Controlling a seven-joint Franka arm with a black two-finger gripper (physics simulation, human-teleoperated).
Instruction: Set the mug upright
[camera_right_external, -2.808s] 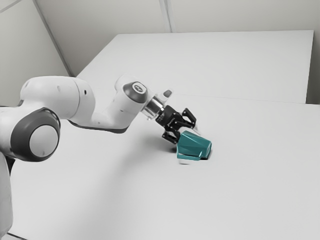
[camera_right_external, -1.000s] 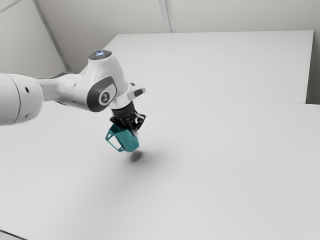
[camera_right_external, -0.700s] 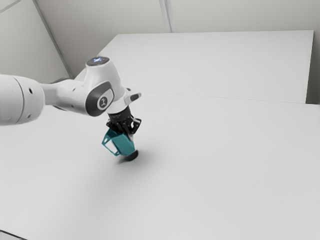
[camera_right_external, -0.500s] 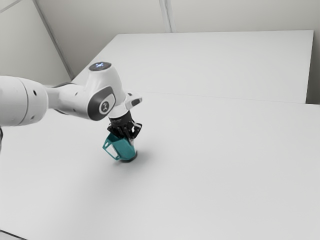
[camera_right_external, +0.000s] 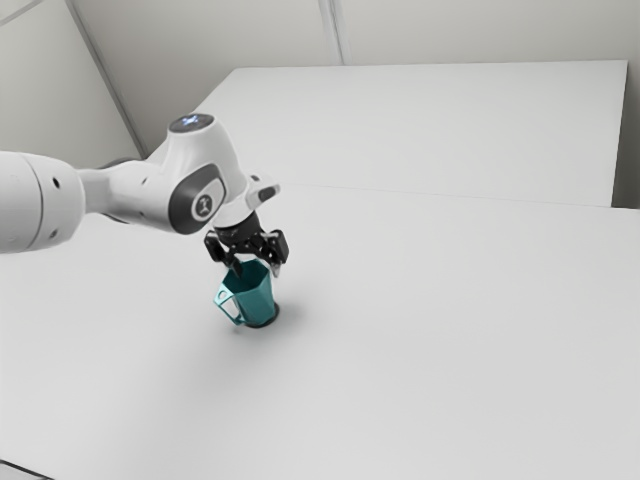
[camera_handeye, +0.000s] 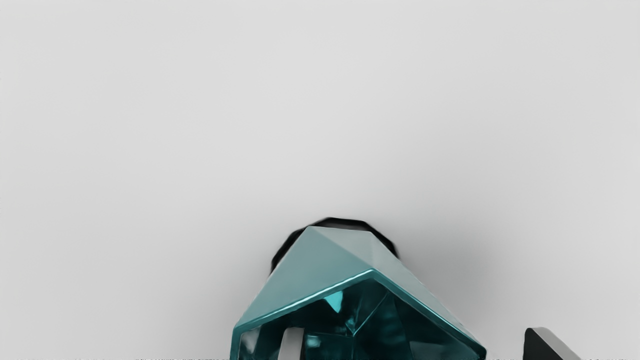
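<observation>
In the exterior view, you can see the mug (camera_right_external: 258, 300) left of the frame's centre, a little below mid-height, on the pale table (camera_right_external: 450, 330). It stands upright, its opening facing up and its dark base (camera_right_external: 265, 323) down at the tabletop. The handle (camera_right_external: 220, 298) points toward the lower left of the frame. Your gripper (camera_right_external: 258, 270) is right above the mug, pointing down, with the white arm (camera_right_external: 140, 190) reaching in from the frame's left edge.

Your jaws stand wide, one on either side of the mug's wall. The wrist view shows you one finger (camera_handeye: 292, 345) inside the mug's opening and the other finger (camera_handeye: 555, 347) outside, clearly apart from the rim (camera_handeye: 371, 271). You have nothing clamped between them. A soft shadow (camera_handeye: 455, 260) falls on the table beside the mug.
</observation>
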